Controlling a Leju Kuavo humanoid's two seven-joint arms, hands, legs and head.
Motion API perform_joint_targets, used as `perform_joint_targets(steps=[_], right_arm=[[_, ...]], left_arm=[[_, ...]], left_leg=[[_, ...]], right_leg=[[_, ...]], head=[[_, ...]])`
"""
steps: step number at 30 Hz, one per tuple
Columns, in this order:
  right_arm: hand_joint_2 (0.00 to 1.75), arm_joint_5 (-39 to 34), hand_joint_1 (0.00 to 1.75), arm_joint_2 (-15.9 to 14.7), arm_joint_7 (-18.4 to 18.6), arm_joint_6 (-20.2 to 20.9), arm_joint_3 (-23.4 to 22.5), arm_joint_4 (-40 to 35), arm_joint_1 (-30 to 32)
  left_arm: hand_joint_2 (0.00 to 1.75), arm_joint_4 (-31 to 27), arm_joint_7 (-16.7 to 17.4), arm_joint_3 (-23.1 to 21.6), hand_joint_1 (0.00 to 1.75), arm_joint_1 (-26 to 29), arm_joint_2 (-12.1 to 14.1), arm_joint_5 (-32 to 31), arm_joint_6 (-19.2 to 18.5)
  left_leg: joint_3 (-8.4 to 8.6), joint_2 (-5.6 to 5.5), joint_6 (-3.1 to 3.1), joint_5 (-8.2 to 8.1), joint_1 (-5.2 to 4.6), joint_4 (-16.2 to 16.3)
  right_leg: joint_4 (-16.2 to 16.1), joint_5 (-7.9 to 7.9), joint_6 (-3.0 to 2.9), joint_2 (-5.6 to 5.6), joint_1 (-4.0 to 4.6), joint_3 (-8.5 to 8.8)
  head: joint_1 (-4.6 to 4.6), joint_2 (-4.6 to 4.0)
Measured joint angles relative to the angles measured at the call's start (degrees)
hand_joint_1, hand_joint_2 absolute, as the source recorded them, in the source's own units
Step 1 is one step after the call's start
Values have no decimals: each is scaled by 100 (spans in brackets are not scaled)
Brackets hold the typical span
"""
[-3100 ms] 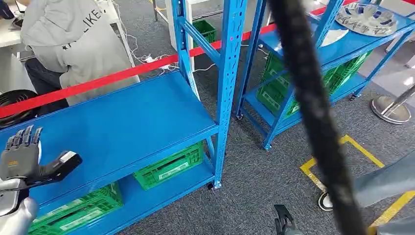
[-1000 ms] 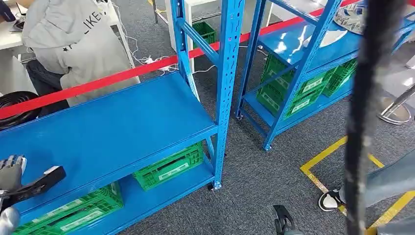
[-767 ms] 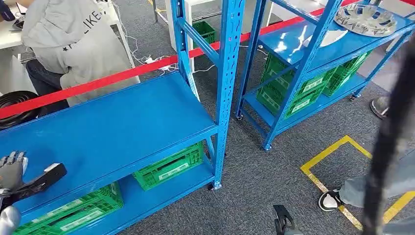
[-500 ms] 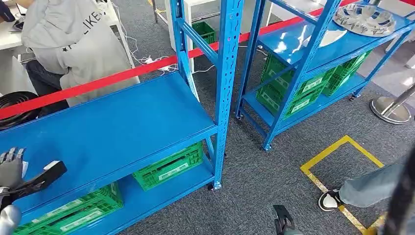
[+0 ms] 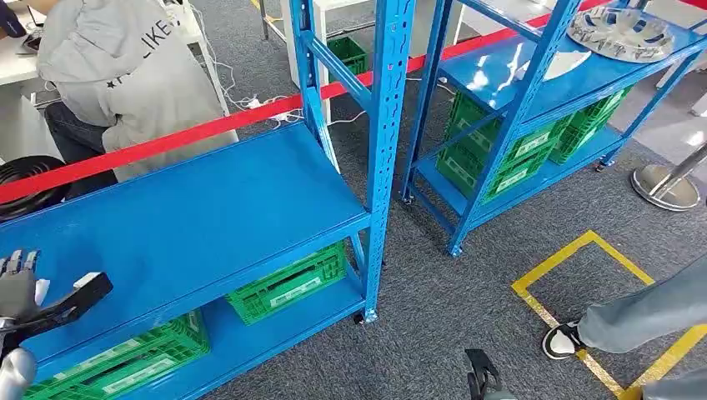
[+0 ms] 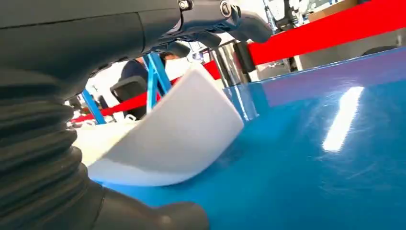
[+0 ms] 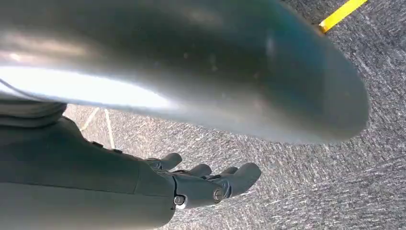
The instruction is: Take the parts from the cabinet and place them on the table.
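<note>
Reaching with our left hand [image 5: 21, 293] over the blue shelf [image 5: 208, 217], fingers spread, empty | white curved part [image 6: 177, 129] on shelf beside it | right hand [image 7: 201, 184] hangs, fingers loosely extended, empty

Head view: high, angled forward and down over blue shelf [image 5: 192, 217], racks and carpet. Left wrist view: very close, low across the same shelf [image 6: 311, 158], shared with head view. Right wrist view: close behind right hand [image 7: 206, 182], facing carpet.

Two blue shelving racks [image 5: 250, 208], several green crates [image 5: 288, 283], one silver wheel cover [image 5: 621, 33], two white parts [image 6: 177, 134].
</note>
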Motion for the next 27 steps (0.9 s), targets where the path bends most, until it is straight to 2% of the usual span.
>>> perform_joint_targets(steps=[6, 7, 8, 9, 14, 27], right_arm=[[0, -4, 0, 7, 9, -2, -13, 0, 0], [0, -13, 0, 9, 9, -2, -18, 0, 0], [0, -13, 0, 13, 9, -2, -24, 0, 0], [0, -13, 0, 13, 9, -2, -26, 0, 0], [0, -15, 0, 20, 9, -2, -35, 0, 2], [0, -66, 0, 22, 11, -2, -68, 0, 6]], left_arm=[[175, 0, 359, 0, 0, -31, 2, -164, -162], [175, 0, 405, -2, 17, -38, 7, -169, -197], [175, 2, 442, 0, 17, -46, 17, -169, -232], [175, 2, 470, -2, 175, -46, 22, -169, -269], [175, 37, 658, -2, 175, -20, 92, -166, -468], [175, 81, 615, -2, 175, 75, 227, -127, -503]], left_leg=[[0, -1, 0, 0, 0, 0], [0, -1, 0, 0, 0, 0], [0, -1, 0, 0, 0, 0], [0, -1, 0, 0, 0, 0], [-3, 1, 0, 0, 0, 0], [-17, 1, 0, 0, 0, 0]], right_leg=[[0, 0, 0, 0, 0, 1], [0, 0, 0, 0, 0, 1], [0, 0, 0, 0, 0, 1], [0, 0, 0, 0, 0, 1], [1, 0, 0, 1, 1, -3], [2, -3, -5, 0, 0, -16]], head=[[2, 0], [2, 0], [2, 0], [0, 0], [2, 0], [0, 0]])
